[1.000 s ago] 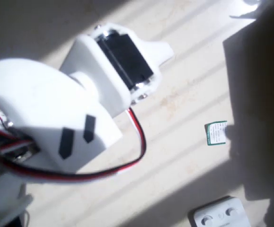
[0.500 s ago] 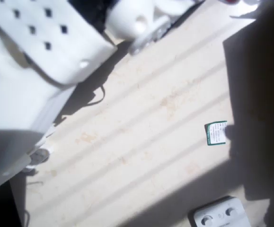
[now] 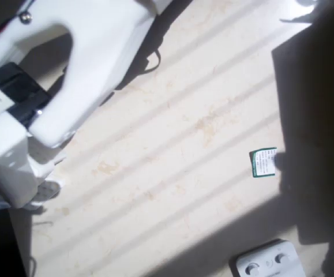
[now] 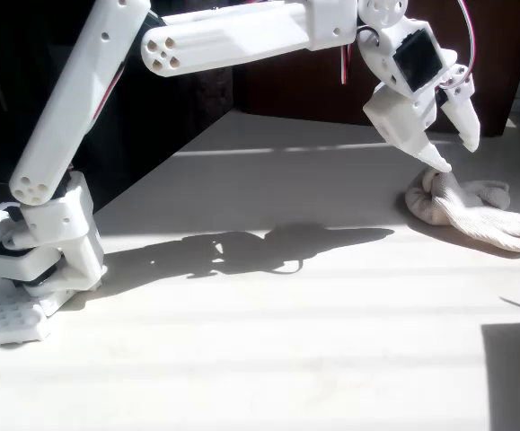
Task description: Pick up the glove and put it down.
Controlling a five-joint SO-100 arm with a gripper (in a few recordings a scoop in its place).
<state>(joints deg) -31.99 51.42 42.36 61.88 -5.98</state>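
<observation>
The beige glove (image 4: 471, 208) lies crumpled on the table at the right of the fixed view, its plump fingers pointing right. My white gripper (image 4: 455, 154) hangs just over the glove's left end. It is open, with nothing between the fingers, and the lower fingertip (image 4: 438, 164) is at or almost on the fabric. In the overhead view a green-and-white label (image 3: 263, 162) lies in sunlight, while the glove is out of the picture. A part of the arm (image 3: 51, 75) crosses the upper left of that view.
A white plastic device with round buttons (image 3: 267, 261) lies at the bottom right of the overhead view. The arm's base (image 4: 35, 260) stands at the left table edge. The arm's shadow (image 4: 242, 247) falls across the sunlit tabletop.
In the overhead view the arm's links have swung across the picture toward the upper left, with different parts now showing. The label and the white device have not moved.
</observation>
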